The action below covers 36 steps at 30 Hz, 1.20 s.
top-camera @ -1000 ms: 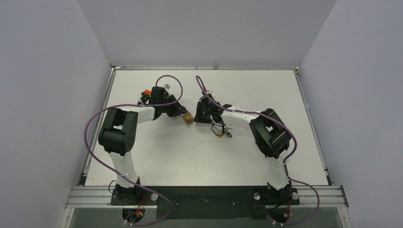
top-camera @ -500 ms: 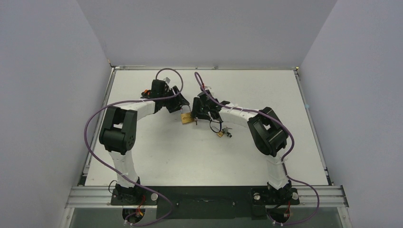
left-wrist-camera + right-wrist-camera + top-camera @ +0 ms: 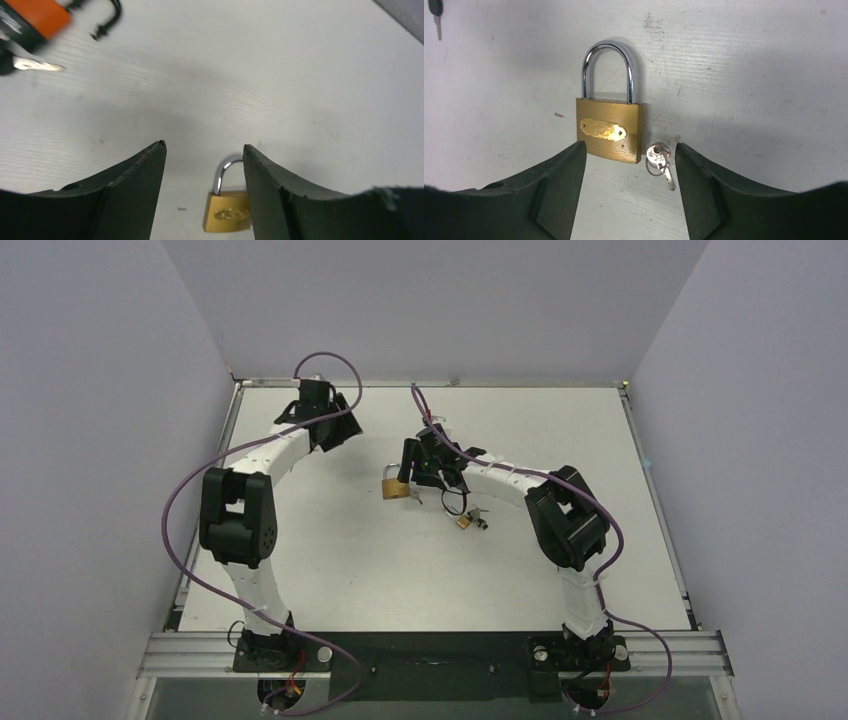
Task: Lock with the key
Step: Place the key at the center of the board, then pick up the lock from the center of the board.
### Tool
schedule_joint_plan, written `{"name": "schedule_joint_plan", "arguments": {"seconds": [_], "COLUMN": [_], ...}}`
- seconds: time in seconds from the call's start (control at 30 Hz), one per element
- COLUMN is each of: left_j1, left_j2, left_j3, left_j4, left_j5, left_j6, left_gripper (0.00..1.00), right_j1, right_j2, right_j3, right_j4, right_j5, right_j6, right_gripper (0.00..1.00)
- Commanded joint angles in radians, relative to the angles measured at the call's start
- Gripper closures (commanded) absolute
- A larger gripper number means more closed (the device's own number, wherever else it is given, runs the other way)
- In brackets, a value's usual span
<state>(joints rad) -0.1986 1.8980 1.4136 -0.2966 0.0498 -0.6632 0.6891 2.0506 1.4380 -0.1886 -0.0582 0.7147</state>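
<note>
Padlock (image 3: 609,131) brass, steel shackle seated (key (image 3: 658,154) beside).

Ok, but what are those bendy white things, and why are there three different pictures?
Those are two robot arms, the left arm and the right arm, each ending in a two-finger gripper. One picture looks down from a camera above the white table. The other two come from small cameras on the wrists, so the dark shapes at the bottom are the fingers. On the table lies a brass padlock with a small silver key beside it, not in it. The left gripper and the right gripper are both open and hold nothing.
</note>
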Motion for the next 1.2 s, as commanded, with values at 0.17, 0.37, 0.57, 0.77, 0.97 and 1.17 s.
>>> {"name": "schedule_joint_plan", "arguments": {"seconds": [0.17, 0.37, 0.57, 0.77, 0.97, 1.17], "left_j1": [0.159, 0.247, 0.293, 0.305, 0.303, 0.264], "left_j2": [0.08, 0.21, 0.377, 0.553, 0.613, 0.466], "left_j3": [0.229, 0.363, 0.563, 0.787, 0.85, 0.615], "left_j4": [-0.162, -0.182, -0.236, -0.344, -0.374, -0.246], "left_j5": [-0.176, -0.086, -0.014, 0.063, 0.144, 0.152], "left_j6": [0.09, 0.127, 0.154, 0.203, 0.165, 0.108], "left_gripper": [0.42, 0.41, 0.4, 0.4, 0.4, 0.39], "right_j1": [0.019, 0.022, 0.043, 0.037, 0.019, 0.005], "right_j2": [-0.209, -0.296, -0.392, -0.471, -0.529, -0.557], "right_j3": [-0.087, -0.169, -0.28, -0.347, -0.369, -0.384], "right_j4": [0.029, 0.045, 0.07, 0.069, 0.061, 0.069], "right_j5": [-0.002, -0.041, -0.055, -0.054, -0.051, -0.059], "right_j6": [-0.018, -0.022, -0.02, -0.04, -0.069, -0.076], "right_gripper": [0.38, 0.38, 0.38, 0.38, 0.38, 0.38]}}
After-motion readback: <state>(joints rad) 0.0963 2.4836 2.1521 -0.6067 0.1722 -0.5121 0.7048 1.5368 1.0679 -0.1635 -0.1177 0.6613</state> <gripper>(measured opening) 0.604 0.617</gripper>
